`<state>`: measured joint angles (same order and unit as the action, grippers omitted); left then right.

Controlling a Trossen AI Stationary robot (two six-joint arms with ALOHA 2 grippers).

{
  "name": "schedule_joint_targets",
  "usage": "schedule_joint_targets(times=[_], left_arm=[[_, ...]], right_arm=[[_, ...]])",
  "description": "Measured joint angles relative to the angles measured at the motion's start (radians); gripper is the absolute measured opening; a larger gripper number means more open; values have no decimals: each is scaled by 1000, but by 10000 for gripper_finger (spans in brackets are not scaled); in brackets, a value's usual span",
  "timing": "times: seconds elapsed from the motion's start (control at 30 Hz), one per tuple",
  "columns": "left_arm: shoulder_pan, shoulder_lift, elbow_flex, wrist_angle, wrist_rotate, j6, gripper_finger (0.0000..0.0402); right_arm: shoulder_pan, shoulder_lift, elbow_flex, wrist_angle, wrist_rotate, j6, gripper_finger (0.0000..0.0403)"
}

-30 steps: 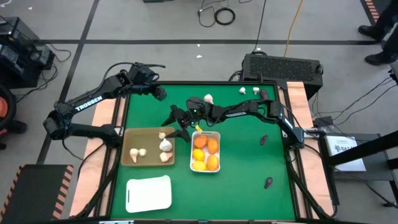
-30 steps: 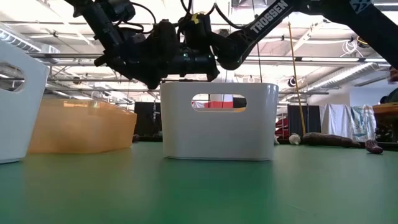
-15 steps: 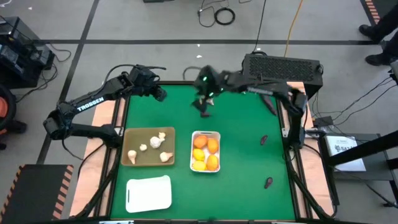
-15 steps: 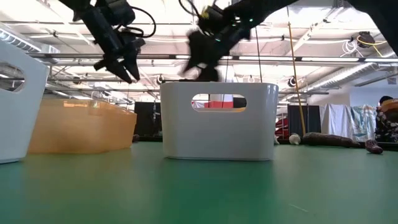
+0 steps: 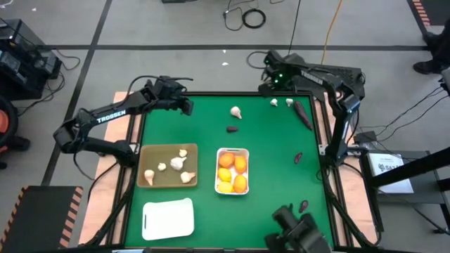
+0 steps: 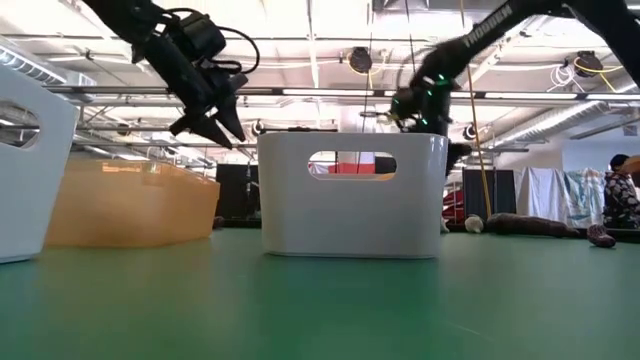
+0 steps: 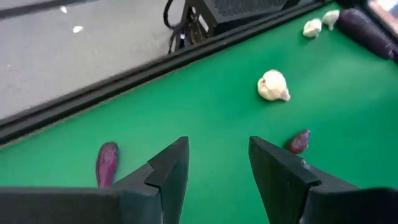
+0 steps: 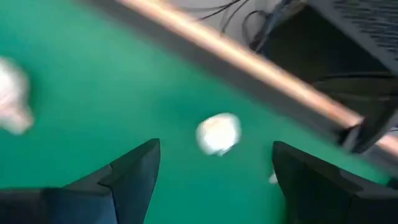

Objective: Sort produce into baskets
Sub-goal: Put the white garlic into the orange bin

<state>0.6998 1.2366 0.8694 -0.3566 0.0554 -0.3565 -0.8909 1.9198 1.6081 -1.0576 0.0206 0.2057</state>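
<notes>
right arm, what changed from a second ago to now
The right tool swung from above the tan tray and the fruit tray to the table's far edge, open over a garlic bulb. The left tool barely shifted. Trays stayed put, but garlic bulbs in the tan tray shifted.

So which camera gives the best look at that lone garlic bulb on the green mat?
The left wrist view: the garlic bulb shows close and whole there. The high view shows it small. In the low view I cannot find it. The right wrist view shows blurred white lumps; which one is it, I cannot tell.
</notes>
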Motion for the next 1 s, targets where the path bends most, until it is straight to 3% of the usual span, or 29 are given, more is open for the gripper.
schedule_joint_targets(times=[0.33, 0.5, 0.77, 1.0], left_arm=[[-1, 37, 0, 38, 46, -10, 176], [-3, 38, 0, 36, 62, -101, 176], [-23, 38, 0, 36, 187, -308, 176], [-122, 38, 0, 35, 178, -419, 176]], right_arm=[[-69, 3, -164, 157, -27, 14, 297], [-64, 3, -239, 265, -27, 11, 297], [-60, 3, -311, 316, -26, -27, 297], [-56, -1, -404, 433, -24, -110, 297]])
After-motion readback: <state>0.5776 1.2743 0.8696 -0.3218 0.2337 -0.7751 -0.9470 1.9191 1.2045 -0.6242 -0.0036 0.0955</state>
